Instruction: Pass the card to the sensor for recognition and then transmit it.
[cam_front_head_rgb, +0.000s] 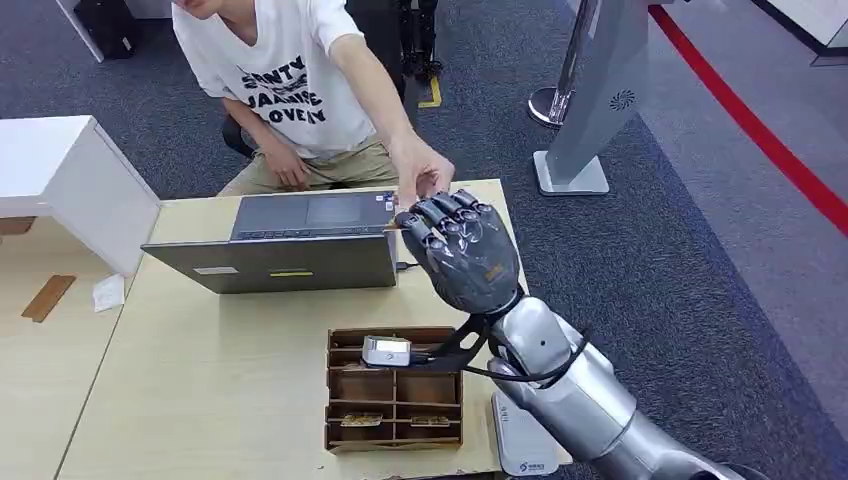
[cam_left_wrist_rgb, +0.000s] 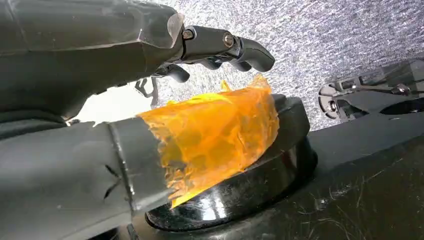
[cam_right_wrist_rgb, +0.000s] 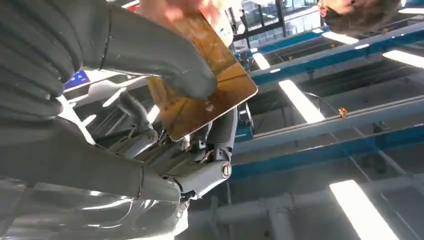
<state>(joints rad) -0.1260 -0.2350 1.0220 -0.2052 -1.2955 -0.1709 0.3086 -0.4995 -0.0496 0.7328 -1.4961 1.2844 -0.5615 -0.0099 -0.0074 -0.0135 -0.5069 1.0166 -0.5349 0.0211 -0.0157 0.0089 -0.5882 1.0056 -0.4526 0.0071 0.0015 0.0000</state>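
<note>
The card (cam_right_wrist_rgb: 210, 95) is sitting pinched in the right hand (cam_front_head_rgb: 462, 250), raised beside the laptop (cam_front_head_rgb: 290, 240), a person's hand (cam_front_head_rgb: 425, 168) touching it. Below, the right wrist's camera is hanging over the cardboard tray (cam_front_head_rgb: 345, 425), cards lying in its front compartments. The left hand (cam_left_wrist_rgb: 150, 65) is hanging loosely curled, holding nothing.

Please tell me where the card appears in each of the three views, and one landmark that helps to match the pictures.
Head view: the card is hidden behind the right hand, raised above the table's far edge, where a person's hand reaches in.
Left wrist view: the card is not in it.
Right wrist view: the card is in the upper middle, a gold-brown plate under the thick grey thumb, with the person's fingers at its far end.
Shared landmark: the right hand, in the head view and the right wrist view.
</note>
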